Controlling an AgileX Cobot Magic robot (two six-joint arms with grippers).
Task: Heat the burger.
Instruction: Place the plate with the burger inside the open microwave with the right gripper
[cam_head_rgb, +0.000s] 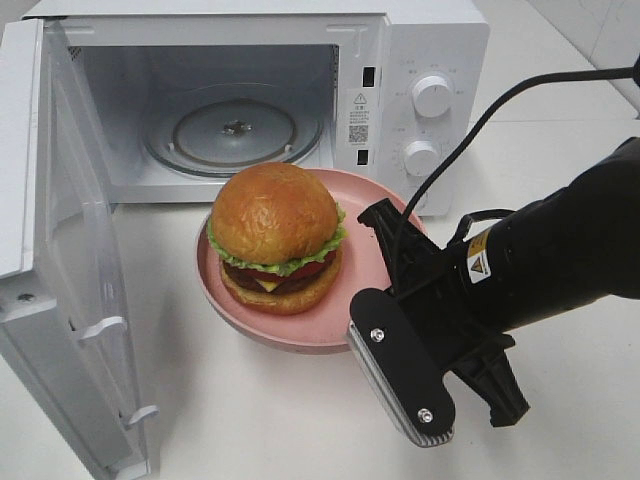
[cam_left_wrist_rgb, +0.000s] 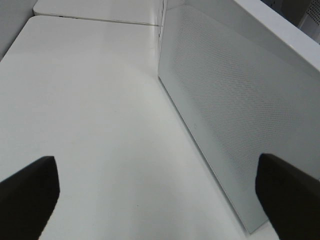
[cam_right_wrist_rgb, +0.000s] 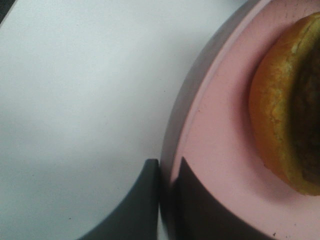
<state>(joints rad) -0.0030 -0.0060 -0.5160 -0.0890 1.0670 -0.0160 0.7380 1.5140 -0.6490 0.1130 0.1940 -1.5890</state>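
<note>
While the right gripper (cam_right_wrist_rgb: 165, 167) pinched the rim of the pink plate (cam_head_rgb: 300, 335), seemingly firmly, and the left gripper (cam_left_wrist_rgb: 160, 195) gaped empty, the burger (cam_head_rgb: 275, 235) sat on it before the open microwave (cam_head_rgb: 440, 40), needing a level push inside.

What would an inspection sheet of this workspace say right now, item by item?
Surface: plain white tabletop, no spills seen.
Job's things: tall golden-bun burger on round pink plate, before open white microwave oven with glass turntable.
Clutter: nothing seen.
End effectors: right end effector shut on the plate's rim; left end effector open, empty, near the microwave's hinged door.
Cables: black cable arcs above the right arm.
Surroundings: nothing seen.
</note>
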